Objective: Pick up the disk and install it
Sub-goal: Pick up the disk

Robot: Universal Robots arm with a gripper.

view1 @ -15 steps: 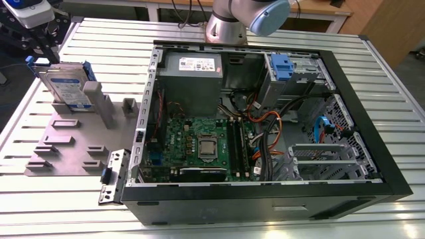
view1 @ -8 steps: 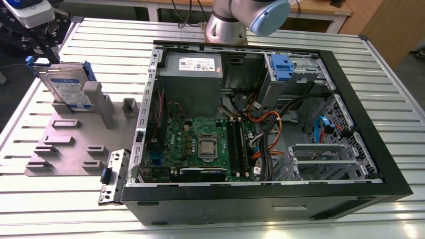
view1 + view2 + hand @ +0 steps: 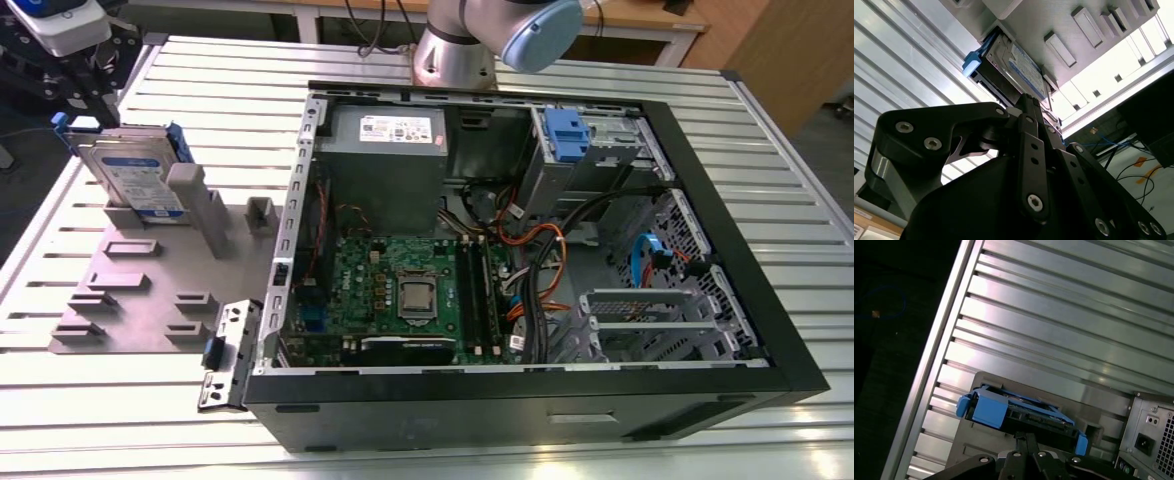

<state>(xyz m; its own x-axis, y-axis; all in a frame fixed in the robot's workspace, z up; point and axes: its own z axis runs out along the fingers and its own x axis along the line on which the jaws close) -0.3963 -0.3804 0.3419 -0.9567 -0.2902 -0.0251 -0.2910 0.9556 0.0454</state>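
At the exterior view's left, on the slatted metal table [image 3: 107, 420]: the disk [image 3: 134, 180] stands on edge in a slot of a grey holder plate [image 3: 160, 290], leaning slightly, with its label face turned toward the exterior camera. The blue carrier frames its rim, showing best in the first wrist view [image 3: 1019, 412] as a blue tab at each end of the dark edge. The hand [image 3: 91, 108] hangs right at the disk's upper end, away from the case. In both wrist views its tip [image 3: 1026, 436] lines up on the narrow top edge. I cannot tell how far open it is, nor whether it has hold of anything. The disk is not yet out of the holder. Inside the case a drive cage at the far corner carries a lone blue bracket [image 3: 567, 135]. Handling, as a judgement: the disk should be rigid, dense for its size and sensitive to knocks. The bare metal faces are likely slick, and the plastic carrier probably flexes a little. The best hold looks to be across the two flat faces at the free upper end, square to the body, clear of the blue tabs and of the connector edge.
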